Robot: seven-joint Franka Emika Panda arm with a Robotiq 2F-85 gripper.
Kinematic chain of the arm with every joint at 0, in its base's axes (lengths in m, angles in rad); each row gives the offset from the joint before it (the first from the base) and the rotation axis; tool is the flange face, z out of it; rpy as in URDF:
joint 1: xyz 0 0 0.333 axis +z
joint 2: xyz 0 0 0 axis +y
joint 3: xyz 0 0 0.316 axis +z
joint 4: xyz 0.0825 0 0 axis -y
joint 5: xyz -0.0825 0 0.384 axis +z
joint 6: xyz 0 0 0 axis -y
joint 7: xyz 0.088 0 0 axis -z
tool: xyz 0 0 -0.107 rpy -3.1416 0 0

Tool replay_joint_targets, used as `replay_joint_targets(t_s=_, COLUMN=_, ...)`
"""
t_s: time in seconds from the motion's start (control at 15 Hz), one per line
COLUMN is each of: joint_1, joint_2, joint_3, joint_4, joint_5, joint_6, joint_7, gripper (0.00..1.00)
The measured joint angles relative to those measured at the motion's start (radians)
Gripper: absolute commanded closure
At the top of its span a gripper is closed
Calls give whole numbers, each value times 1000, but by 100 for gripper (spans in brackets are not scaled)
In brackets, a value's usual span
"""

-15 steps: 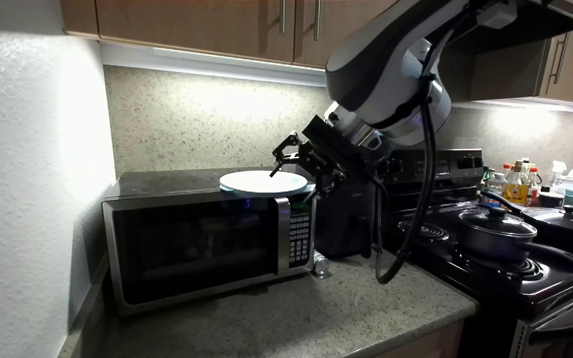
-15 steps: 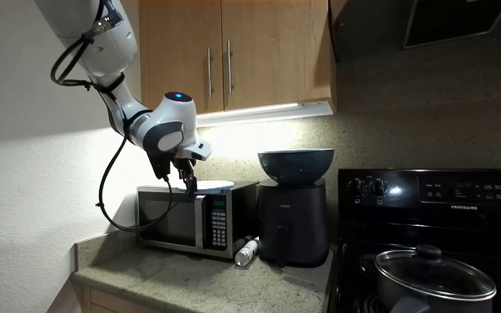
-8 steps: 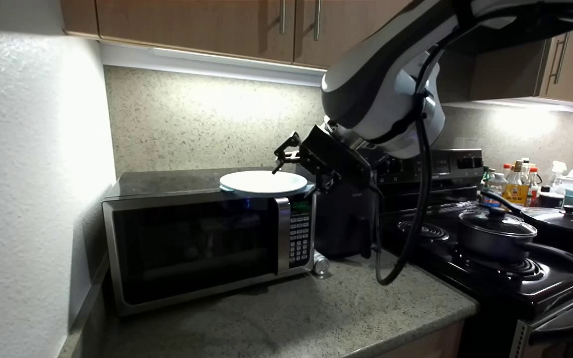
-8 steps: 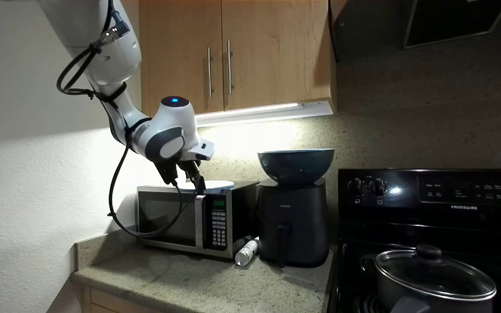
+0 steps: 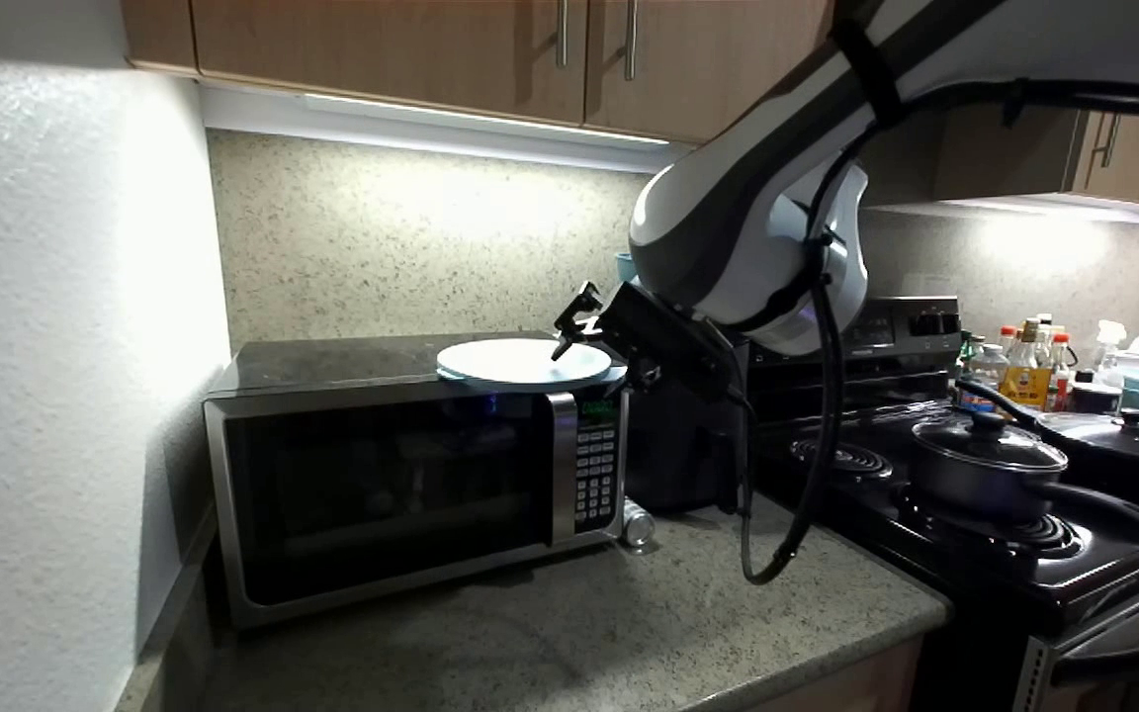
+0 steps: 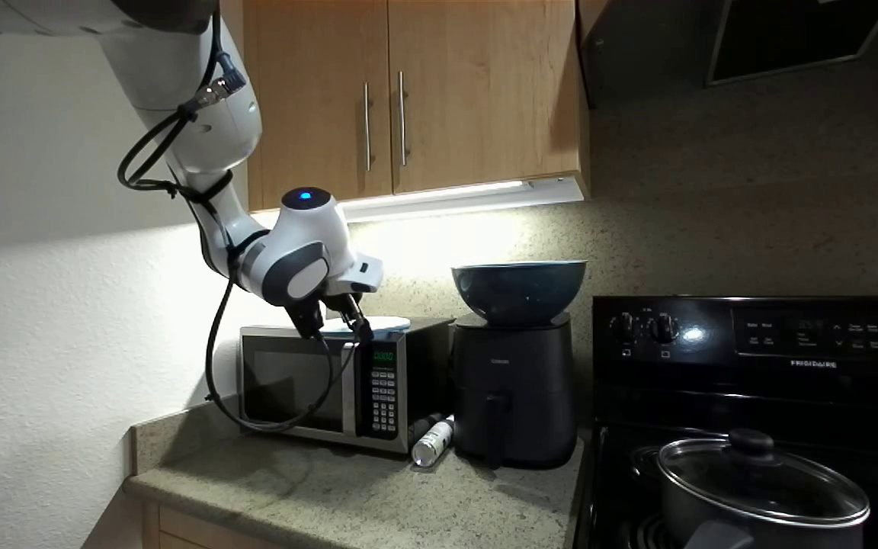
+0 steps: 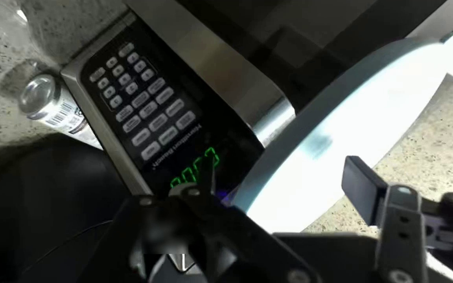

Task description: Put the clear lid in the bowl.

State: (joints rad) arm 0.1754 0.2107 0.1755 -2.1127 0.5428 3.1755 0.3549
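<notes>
The clear lid (image 5: 490, 361), a pale round disc, lies flat on top of the microwave and overhangs its front edge; it also shows in an exterior view (image 6: 389, 324). My gripper (image 7: 283, 173) is open and empty at the lid's front right part. In the wrist view the lid (image 7: 328, 137) runs between the fingers: one is over its bright top, the other past its rim before the green display. I cannot tell whether either touches it. The dark teal bowl (image 6: 519, 293) sits on the black air fryer; only a bit (image 5: 625, 265) shows behind the arm.
The microwave (image 5: 392, 494) stands against the wall with its handle (image 5: 563, 470) under the lid. The air fryer (image 6: 515, 389) is right of it. A white can (image 6: 433, 442) lies between them. Cabinets (image 6: 477, 91) hang above; a lidded pot (image 6: 763, 488) stands on the stove.
The arm has come lower, and the gripper has shifted right in both exterior views, staying open. A bit of the bowl now shows behind the arm. The lid and bowl have not moved.
</notes>
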Motion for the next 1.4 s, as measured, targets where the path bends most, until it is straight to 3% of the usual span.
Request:
replay_joint_targets(t_s=0.47, joint_1=-4, joint_2=7, joint_3=0, joint_4=16, joint_5=0, joint_6=3, joint_7=0, gripper=91)
replay_joint_targets(t_s=0.73, joint_1=-7, joint_2=7, joint_3=1, joint_4=20, joint_5=0, joint_6=3, joint_7=0, gripper=97)
replay_joint_targets(t_s=0.8, joint_1=-8, joint_2=7, joint_3=1, joint_4=21, joint_5=0, joint_6=3, joint_7=0, gripper=70)
replay_joint_targets(t_s=0.87, joint_1=-8, joint_2=7, joint_3=1, joint_4=22, joint_5=0, joint_6=3, joint_7=0, gripper=94)
replay_joint_targets(t_s=1.13, joint_1=-16, joint_2=7, joint_3=10, joint_4=25, joint_5=0, joint_6=3, joint_7=0, gripper=70)
replay_joint_targets(t_s=1.2, joint_1=-16, joint_2=7, joint_3=11, joint_4=25, joint_5=0, joint_6=2, joint_7=0, gripper=45)
replay_joint_targets(t_s=1.27, joint_1=-16, joint_2=7, joint_3=11, joint_4=25, joint_5=0, joint_6=2, joint_7=0, gripper=45)
replay_joint_targets(t_s=1.4, joint_1=-15, joint_2=7, joint_3=11, joint_4=25, joint_5=0, joint_6=-2, joint_7=0, gripper=33)
